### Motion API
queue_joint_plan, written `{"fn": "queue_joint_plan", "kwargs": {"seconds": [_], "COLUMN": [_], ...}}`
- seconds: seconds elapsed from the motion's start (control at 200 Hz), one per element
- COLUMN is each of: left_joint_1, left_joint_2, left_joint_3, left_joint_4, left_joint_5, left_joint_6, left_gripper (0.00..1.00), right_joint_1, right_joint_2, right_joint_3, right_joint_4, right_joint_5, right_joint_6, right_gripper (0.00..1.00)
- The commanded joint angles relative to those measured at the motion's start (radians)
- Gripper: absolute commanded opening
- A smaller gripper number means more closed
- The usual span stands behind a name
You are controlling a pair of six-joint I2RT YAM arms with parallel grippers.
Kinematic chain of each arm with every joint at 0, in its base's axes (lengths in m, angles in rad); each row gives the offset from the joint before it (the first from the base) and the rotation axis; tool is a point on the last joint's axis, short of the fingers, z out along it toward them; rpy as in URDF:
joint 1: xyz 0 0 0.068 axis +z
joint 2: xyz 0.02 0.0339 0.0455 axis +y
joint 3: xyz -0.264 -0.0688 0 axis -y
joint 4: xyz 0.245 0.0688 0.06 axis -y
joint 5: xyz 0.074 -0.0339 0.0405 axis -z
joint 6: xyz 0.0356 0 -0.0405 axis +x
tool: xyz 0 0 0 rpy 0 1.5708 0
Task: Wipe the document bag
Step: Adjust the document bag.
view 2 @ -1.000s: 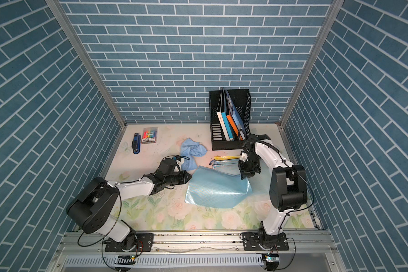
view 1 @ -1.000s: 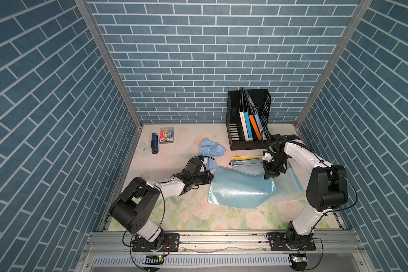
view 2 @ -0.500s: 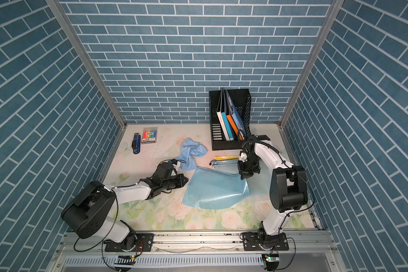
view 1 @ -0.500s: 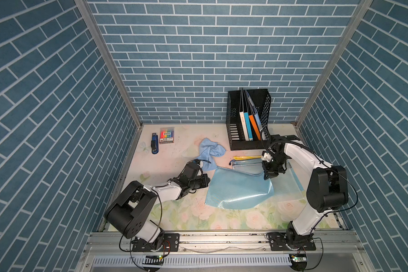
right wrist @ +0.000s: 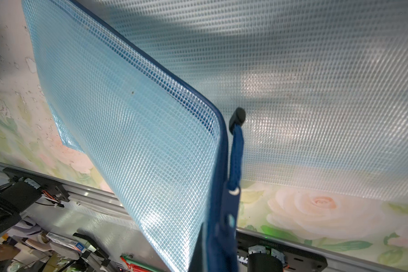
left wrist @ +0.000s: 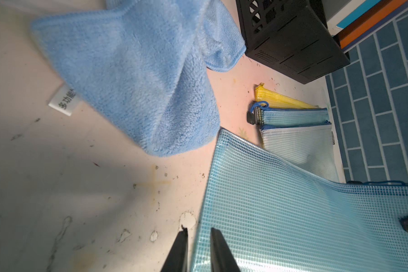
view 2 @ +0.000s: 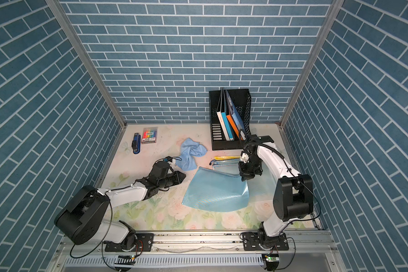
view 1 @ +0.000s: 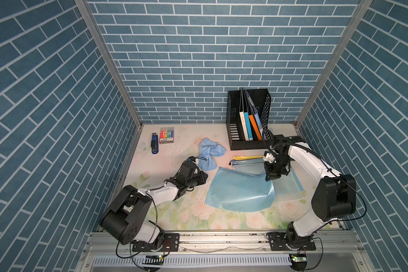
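The bag (view 1: pixel 240 192) lies mid-table, its right part over a clear bag (view 1: pixel 290 190). Compared with one second ago, its left edge sits a little further left, and the left arm is drawn back with it. Its long axis runs left to right, with the zipper edge toward the back wall and the right zipper corner raised and curled. The right gripper (view 1: pixel 268 178) is clamped on that corner. The left gripper (view 1: pixel 205 176), fingers a narrow gap apart, is just beside the left edge and grips nothing. The cloth (view 1: pixel 209 153) lies behind it.

Noted: document bag (view 1: pixel 240 190) glossy translucent mesh-reinforced plastic, cloth (view 1: pixel 209 153) fluffy matt microfibre, file rack (view 1: pixel 234 137) matt perforated plastic.
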State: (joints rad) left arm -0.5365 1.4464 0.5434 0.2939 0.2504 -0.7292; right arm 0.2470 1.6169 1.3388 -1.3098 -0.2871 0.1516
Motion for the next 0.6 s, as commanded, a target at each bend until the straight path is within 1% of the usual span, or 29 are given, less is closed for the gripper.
{"fn": "queue_joint_plan", "kwargs": {"seconds": [0.0,0.07,0.165,0.265,0.305,0.37,0.43,0.48,0.545,0.575,0.595], "left_joint_1": [0.012,0.016,0.018,0.018,0.018,0.017,0.017,0.019,0.018,0.017,0.017], "left_joint_2": [-0.012,-0.012,-0.003,0.013,0.016,0.018,0.017,0.015,0.011,0.010,0.010], "left_joint_3": [-0.005,-0.004,-0.007,-0.010,-0.010,-0.015,-0.022,-0.029,-0.030,-0.056,-0.061], "left_joint_4": [0.007,0.006,0.016,0.033,0.036,0.046,0.052,0.053,0.061,0.068,0.070], "left_joint_5": [-0.010,-0.006,0.004,0.024,0.034,0.046,0.055,0.062,0.067,0.072,0.073], "left_joint_6": [0.001,0.001,-0.001,-0.010,-0.010,-0.012,-0.016,-0.019,-0.020,-0.024,-0.025], "left_gripper": [0.24,0.25,0.27,0.29,0.30,0.31,0.32,0.32,0.35,0.35,0.36], "right_joint_1": [0.016,0.015,-0.006,-0.051,-0.058,-0.065,-0.085,-0.103,-0.110,-0.111,-0.111], "right_joint_2": [-0.057,-0.081,-0.067,0.002,0.045,0.118,0.177,0.211,0.222,0.223,0.224], "right_joint_3": [0.052,0.096,0.099,0.069,0.072,0.090,0.115,0.139,0.148,0.146,0.141], "right_joint_4": [-0.095,-0.142,-0.176,-0.132,-0.126,-0.121,-0.106,-0.097,-0.059,-0.038,-0.026], "right_joint_5": [-0.024,0.013,0.047,0.053,0.079,0.142,0.191,0.192,0.146,0.135,0.121], "right_joint_6": [0.021,0.024,0.007,-0.011,-0.020,-0.055,-0.070,-0.074,-0.078,-0.073,-0.071], "right_gripper": [0.04,0.06,0.12,0.12,0.12,0.11,0.07,0.05,0.03,0.00,0.00]}}
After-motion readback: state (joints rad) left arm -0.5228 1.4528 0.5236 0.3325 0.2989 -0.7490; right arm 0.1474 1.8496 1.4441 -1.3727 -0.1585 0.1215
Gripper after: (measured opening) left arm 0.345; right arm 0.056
